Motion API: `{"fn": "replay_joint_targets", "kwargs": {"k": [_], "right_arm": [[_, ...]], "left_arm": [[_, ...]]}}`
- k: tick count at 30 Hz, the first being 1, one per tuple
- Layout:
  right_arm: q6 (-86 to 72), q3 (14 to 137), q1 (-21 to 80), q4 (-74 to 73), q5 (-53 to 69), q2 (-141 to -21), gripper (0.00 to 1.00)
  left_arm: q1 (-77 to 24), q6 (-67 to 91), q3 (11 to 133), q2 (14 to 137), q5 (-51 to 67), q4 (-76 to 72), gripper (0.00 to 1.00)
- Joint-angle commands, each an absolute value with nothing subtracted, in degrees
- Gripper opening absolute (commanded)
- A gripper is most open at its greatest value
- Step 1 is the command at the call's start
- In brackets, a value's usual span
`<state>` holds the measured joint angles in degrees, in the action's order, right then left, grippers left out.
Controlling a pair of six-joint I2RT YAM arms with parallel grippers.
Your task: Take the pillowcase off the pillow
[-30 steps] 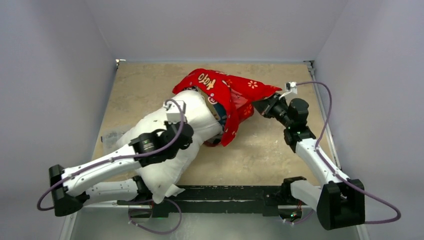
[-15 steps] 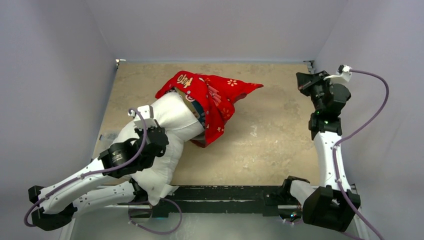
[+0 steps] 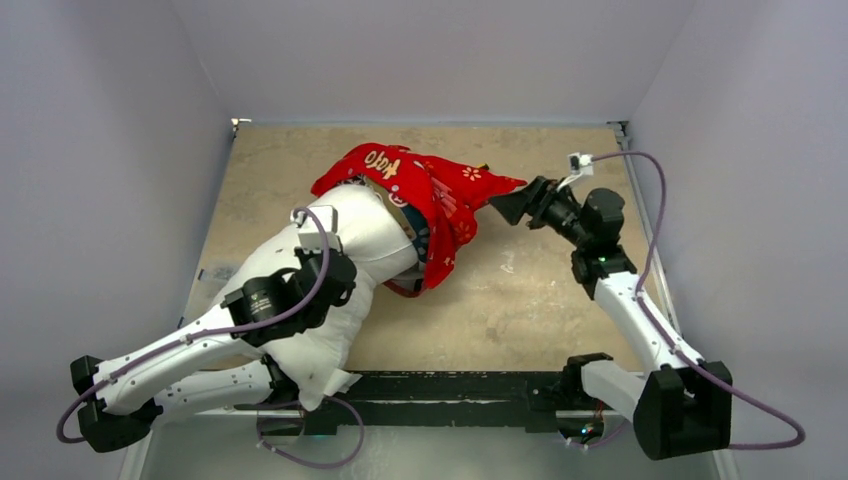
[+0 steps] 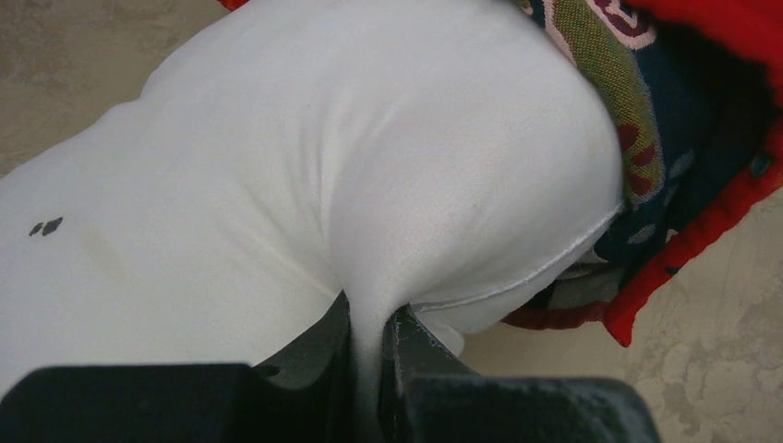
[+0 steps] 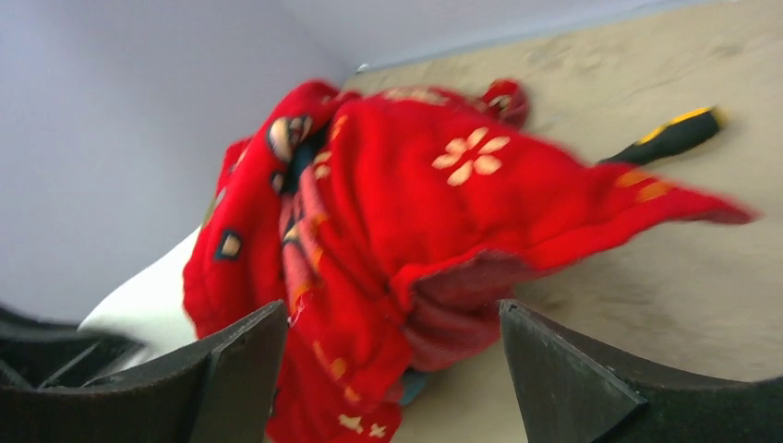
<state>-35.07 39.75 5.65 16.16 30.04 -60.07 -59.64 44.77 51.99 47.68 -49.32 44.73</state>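
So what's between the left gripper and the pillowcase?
Only the pillow: the left gripper pinches a fold of it, and its white bulge runs up to the pillowcase, clearest in the left wrist view.

Overhead view facing down, wrist views close, all sharing the pillowcase (image 3: pixel 440 190)

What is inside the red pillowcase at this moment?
The far end of the white pillow goes into the open mouth of the pillowcase, where a dark patterned lining shows. How deep the pillow reaches cannot be seen, because the red fabric covers it.
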Motion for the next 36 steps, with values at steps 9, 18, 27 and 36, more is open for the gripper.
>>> {"fn": "replay_joint_targets", "kwargs": {"k": [9,18,27,36], "right_arm": [[-41.1,31.9,20.3,34.5,33.5,-67.9,0.88],[-39.7,37.5,19.8,28.4,22.6,-68.9,0.04],[-38.3,47.1,-4.7,17.4,16.8,-59.5,0.0],[-41.7,55.5,-12.0,12.8,14.0,-57.1,0.0]], "left_arm": [[-59.1,43.3,54.6,45.5,-49.4,42.5,0.0],[-59.1,47.0,54.0,42.1,-51.7,47.7,0.0],[-59.1,53.4,52.7,31.3,-58.2,58.0,0.0],[-59.2,53.0,49.9,24.1,-60.4,58.2,0.0]]}}
